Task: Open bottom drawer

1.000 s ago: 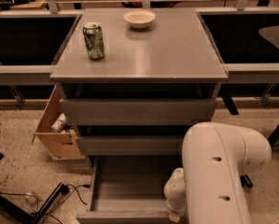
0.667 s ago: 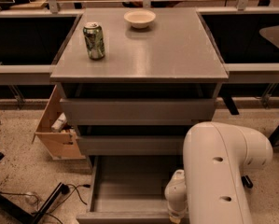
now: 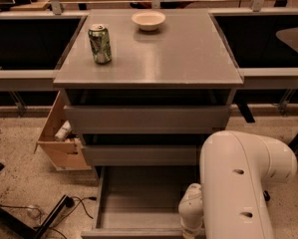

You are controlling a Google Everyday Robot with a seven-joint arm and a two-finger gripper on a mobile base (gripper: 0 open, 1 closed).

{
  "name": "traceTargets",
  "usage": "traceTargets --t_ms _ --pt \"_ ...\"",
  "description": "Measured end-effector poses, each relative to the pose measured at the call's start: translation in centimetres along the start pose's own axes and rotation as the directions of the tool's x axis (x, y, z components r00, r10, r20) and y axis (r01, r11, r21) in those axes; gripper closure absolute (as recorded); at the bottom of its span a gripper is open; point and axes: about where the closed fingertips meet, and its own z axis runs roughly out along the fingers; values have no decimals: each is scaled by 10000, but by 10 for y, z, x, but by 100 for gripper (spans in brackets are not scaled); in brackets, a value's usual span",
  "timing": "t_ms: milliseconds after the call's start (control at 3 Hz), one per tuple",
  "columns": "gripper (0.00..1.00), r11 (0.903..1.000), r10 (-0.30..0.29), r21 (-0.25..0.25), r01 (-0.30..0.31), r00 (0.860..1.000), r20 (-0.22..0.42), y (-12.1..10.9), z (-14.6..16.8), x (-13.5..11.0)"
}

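Observation:
The grey cabinet (image 3: 148, 59) has three drawers. The bottom drawer (image 3: 138, 198) is pulled out toward me, and its plain grey tray shows empty inside. Its front edge (image 3: 133, 232) lies at the bottom of the view. My white arm (image 3: 238, 183) fills the lower right and reaches down to the drawer's front right corner. The gripper itself is hidden below the wrist (image 3: 192, 214) and the frame's edge. The top drawer (image 3: 148, 118) and the middle drawer (image 3: 143, 154) stand shut.
A green can (image 3: 99, 44) and a white bowl (image 3: 148, 20) stand on the cabinet top. An open cardboard box (image 3: 61, 138) with items in it leans at the cabinet's left. Cables (image 3: 49, 210) lie on the speckled floor at the lower left. Dark bins flank the cabinet.
The arm has shifted very slightly to the right. The bottom drawer stays pulled out as before.

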Motion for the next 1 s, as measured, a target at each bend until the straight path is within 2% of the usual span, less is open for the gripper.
traceTargets --t_ms 333,1000 --pt "81 10000 0 0 0 10000 0 0 0 0" --pt "34 10000 0 -1 0 10000 0 0 0 0"
